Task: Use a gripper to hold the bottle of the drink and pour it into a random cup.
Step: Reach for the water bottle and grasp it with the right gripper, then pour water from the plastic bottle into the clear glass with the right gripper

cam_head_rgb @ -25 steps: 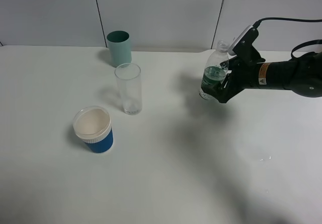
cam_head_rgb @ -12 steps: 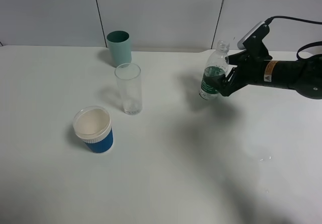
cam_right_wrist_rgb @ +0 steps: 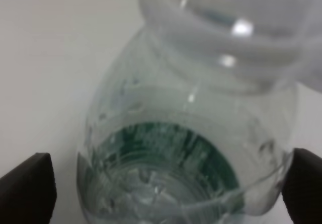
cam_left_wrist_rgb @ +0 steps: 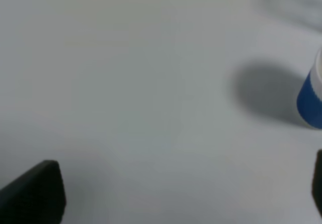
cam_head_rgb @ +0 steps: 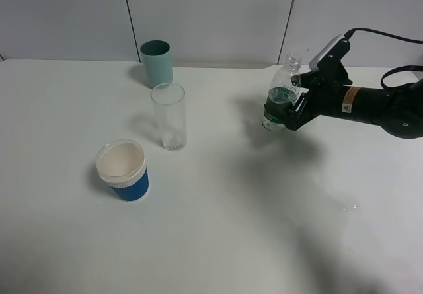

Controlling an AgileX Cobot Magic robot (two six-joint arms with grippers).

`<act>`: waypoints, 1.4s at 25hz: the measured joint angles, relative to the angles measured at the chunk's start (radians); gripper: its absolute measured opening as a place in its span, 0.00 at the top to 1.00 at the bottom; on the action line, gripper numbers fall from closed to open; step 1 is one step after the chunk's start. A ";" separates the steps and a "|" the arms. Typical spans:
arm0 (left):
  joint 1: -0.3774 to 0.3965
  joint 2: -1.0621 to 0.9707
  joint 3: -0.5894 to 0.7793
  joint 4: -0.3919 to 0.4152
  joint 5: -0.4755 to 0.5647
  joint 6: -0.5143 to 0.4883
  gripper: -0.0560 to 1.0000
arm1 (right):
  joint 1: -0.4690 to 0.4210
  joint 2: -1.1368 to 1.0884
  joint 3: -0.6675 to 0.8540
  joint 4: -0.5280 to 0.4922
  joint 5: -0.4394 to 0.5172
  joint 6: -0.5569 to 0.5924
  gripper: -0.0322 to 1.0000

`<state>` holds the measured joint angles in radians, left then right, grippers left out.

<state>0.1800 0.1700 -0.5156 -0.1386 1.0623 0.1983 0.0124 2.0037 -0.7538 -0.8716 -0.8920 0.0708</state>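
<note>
The bottle of the drink [cam_head_rgb: 281, 99] stands uncapped on the white table at the right, clear with a dark green label; up close the bottle [cam_right_wrist_rgb: 186, 133] fills the right wrist view. My right gripper [cam_head_rgb: 289, 114] reaches in from the right, its jaws open on either side of the bottle's lower body. In the right wrist view the right gripper [cam_right_wrist_rgb: 166, 194] shows a gap between one finger and the bottle. The cup [cam_head_rgb: 169, 117], a tall clear glass, stands left of centre. My left gripper [cam_left_wrist_rgb: 176, 191] is open over bare table and holds nothing.
A teal cup [cam_head_rgb: 156, 63] stands at the back behind the glass. A blue ribbed cup with a white rim [cam_head_rgb: 122, 170] sits front left, and the blue cup's side [cam_left_wrist_rgb: 311, 95] also shows in the left wrist view. A few water drops [cam_head_rgb: 347, 208] lie front right.
The right arm drew back a little to the right and then came in again at the bottle. The bottle and the cups stay in place.
</note>
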 joint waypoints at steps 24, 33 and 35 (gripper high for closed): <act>0.000 0.000 0.000 0.000 0.000 0.000 0.01 | 0.000 0.048 -0.069 0.000 -0.020 0.103 0.43; 0.000 0.000 0.000 0.000 0.000 0.000 0.01 | 0.000 0.049 -0.069 0.007 -0.020 0.115 0.43; 0.000 0.000 0.000 0.000 0.000 0.000 0.01 | 0.000 0.049 -0.069 0.014 -0.020 0.115 0.43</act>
<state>0.1800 0.1700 -0.5156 -0.1386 1.0623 0.1983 0.0124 2.0529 -0.8233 -0.8574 -0.9117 0.1860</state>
